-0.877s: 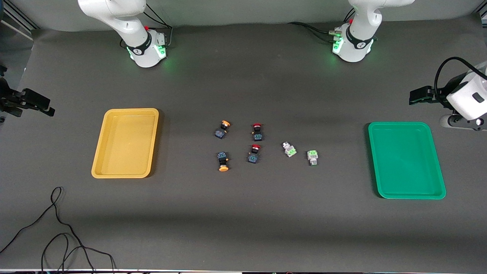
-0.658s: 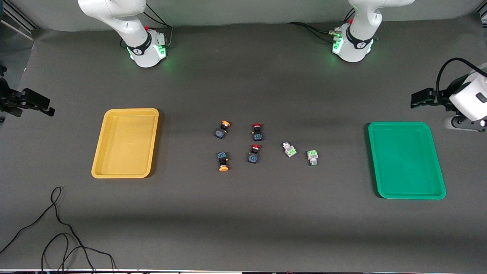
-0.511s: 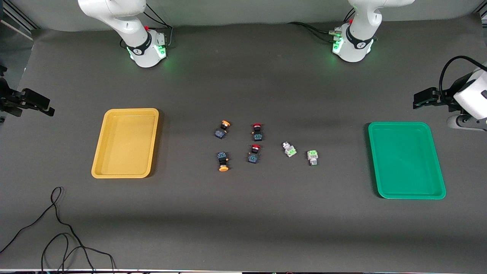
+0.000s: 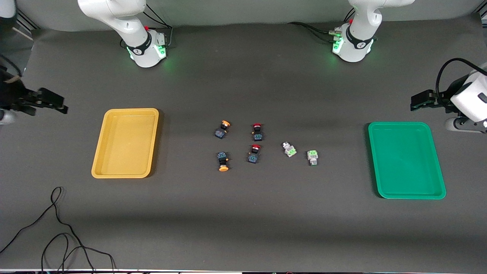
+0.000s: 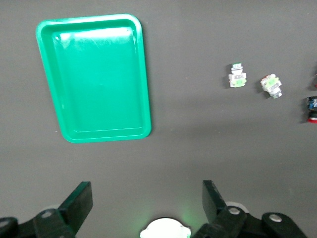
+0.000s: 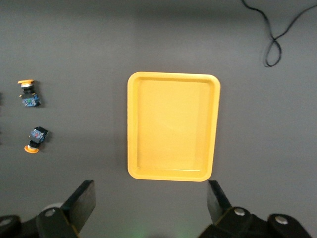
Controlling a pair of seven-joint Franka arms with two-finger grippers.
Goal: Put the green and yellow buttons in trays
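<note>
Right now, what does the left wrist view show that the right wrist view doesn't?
Only the left wrist view shows the green tray, the two green buttons and one red button at the picture's edge. Only the right wrist view shows the yellow tray, the two yellow buttons and a black cable. Both show dark table and an open claw: left claw, right claw.

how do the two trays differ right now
Colour: the yellow tray against the green tray.
Place: the yellow tray lies toward the right arm's end of the table, the green tray toward the left arm's end.
Distance from the front camera: the green tray lies slightly nearer than the yellow tray.
Neighbours: the orange-capped buttons lie closest to the yellow tray, the green buttons closest to the green tray.
Shared: both are shallow, round-cornered rectangles holding nothing.
</note>
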